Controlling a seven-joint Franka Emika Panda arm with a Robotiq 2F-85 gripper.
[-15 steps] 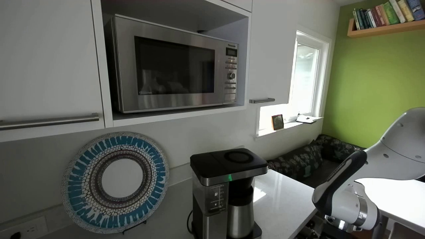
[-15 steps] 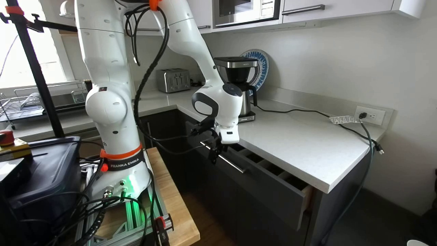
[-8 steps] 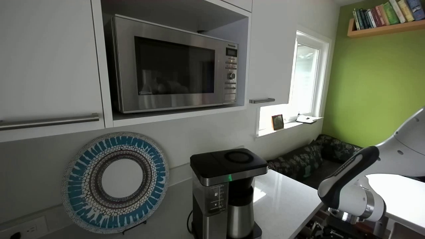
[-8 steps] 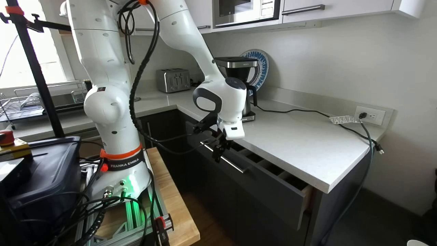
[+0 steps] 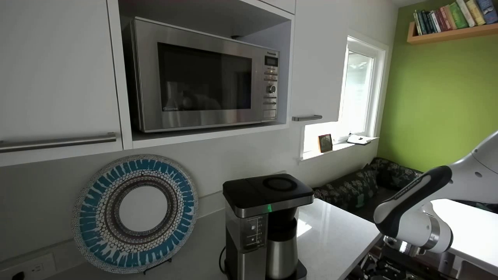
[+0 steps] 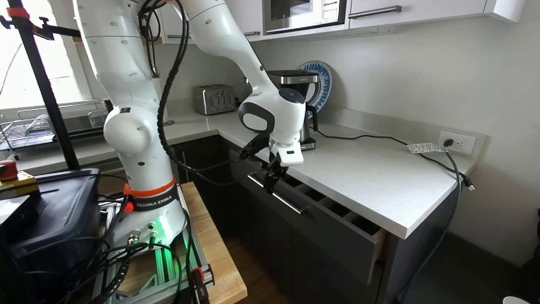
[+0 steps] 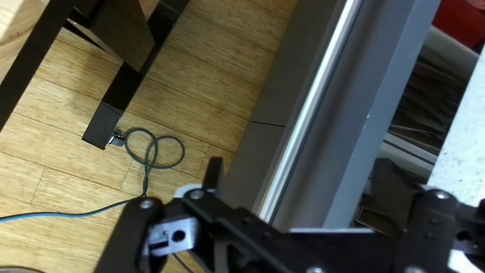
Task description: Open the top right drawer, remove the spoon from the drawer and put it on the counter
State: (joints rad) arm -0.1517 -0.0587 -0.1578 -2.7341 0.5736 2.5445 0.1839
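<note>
Counter (image 6: 379, 169) unchanged; near the drawer (image 6: 333, 236), the tool (image 7: 300, 170) has risen.

In an exterior view, the drawer (image 6: 333, 234) stood partly open below the white counter (image 6: 371, 181). The black fingers (image 6: 270, 184) hid part of the drawer's handle (image 6: 287, 203), and the arm (image 6: 231, 44) partly hid the coffee machine (image 6: 297, 78).

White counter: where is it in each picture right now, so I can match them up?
In an exterior view: the counter is low, right of the coffee machine.
In an exterior view: the counter is broadest right of centre, above the pulled-out drawer.
In the wrist view: the counter is a pale strip at the right edge.
Shared landmark: the claw, in the second exterior view and low in the wrist view.
</note>
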